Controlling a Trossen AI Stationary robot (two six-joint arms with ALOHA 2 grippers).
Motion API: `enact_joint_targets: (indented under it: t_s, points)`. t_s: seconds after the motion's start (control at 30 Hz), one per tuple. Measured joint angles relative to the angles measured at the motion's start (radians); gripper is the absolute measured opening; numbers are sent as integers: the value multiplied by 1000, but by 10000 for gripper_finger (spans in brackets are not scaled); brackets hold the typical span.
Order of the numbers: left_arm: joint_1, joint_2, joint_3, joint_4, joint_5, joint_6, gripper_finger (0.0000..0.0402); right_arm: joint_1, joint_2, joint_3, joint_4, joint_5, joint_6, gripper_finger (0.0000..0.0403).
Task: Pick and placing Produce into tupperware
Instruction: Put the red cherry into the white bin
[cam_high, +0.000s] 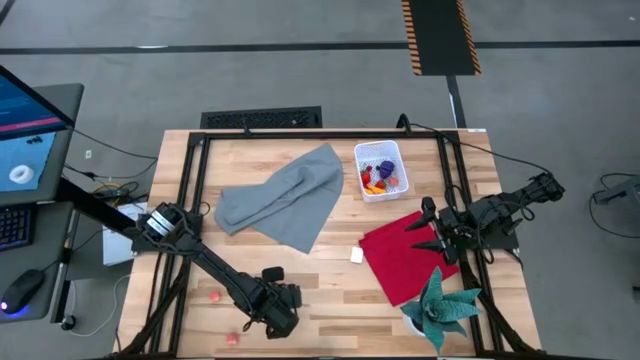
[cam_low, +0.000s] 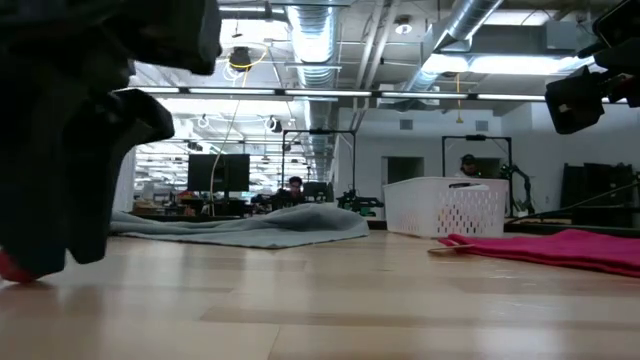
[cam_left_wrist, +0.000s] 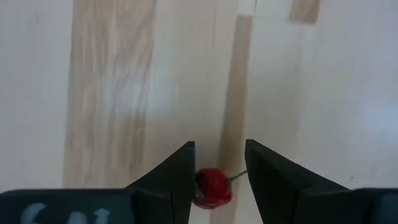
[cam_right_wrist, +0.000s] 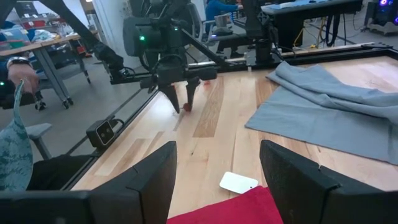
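My left gripper (cam_left_wrist: 219, 163) (cam_high: 278, 303) points down at the near left part of the table, open, with a small red cherry (cam_left_wrist: 213, 185) lying on the wood between its fingers; the right wrist view shows this from afar (cam_right_wrist: 185, 107). Two more pink-red pieces (cam_high: 213, 295) (cam_high: 232, 338) lie on the table nearby. The white tupperware (cam_high: 392, 150) stands at the far right and holds several pieces, among them a purple grape bunch (cam_high: 385, 167). My right gripper (cam_high: 425, 228) (cam_right_wrist: 217, 152) hovers open over the red cloth (cam_high: 405, 258). My left gripper comes at the cherry (cam_left_wrist: 213, 185) from above with one finger on either side; the cherry sits close against one finger (cam_left_wrist: 180, 174), and I cannot tell whether they touch. It rests on the table, its stem (cam_left_wrist: 236, 176) pointing toward the other finger.
A grey cloth (cam_high: 285, 195) lies crumpled at the far middle of the table. A small flat white piece (cam_high: 356, 256) sits beside the red cloth. A teal toy plant (cam_high: 440, 305) stands at the near right corner. Bare wood lies between the left gripper and the tupperware.
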Motion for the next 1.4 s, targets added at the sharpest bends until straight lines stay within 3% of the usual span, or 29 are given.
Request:
enact_joint_targets:
  t_s: [0.23,0.43,0.67,0.8,0.93,1.4]
  points:
    - [-9,-52,2,58,-41,71,131,0,0,0,0,0,0,254]
    - [-34,-123,2,-75,-55,77,131,0,0,0,0,0,0,254]
    - [-42,-133,-2,-270,-45,-180,131,0,0,0,0,0,0,254]
    - [-37,-130,-24,-239,-22,-295,137,0,0,0,0,0,0,254]
    - [-49,-130,-24,-253,58,-97,151,0,0,0,0,0,0,254]
    - [-83,-130,-24,-242,-78,544,155,0,0,0,0,0,0,254]
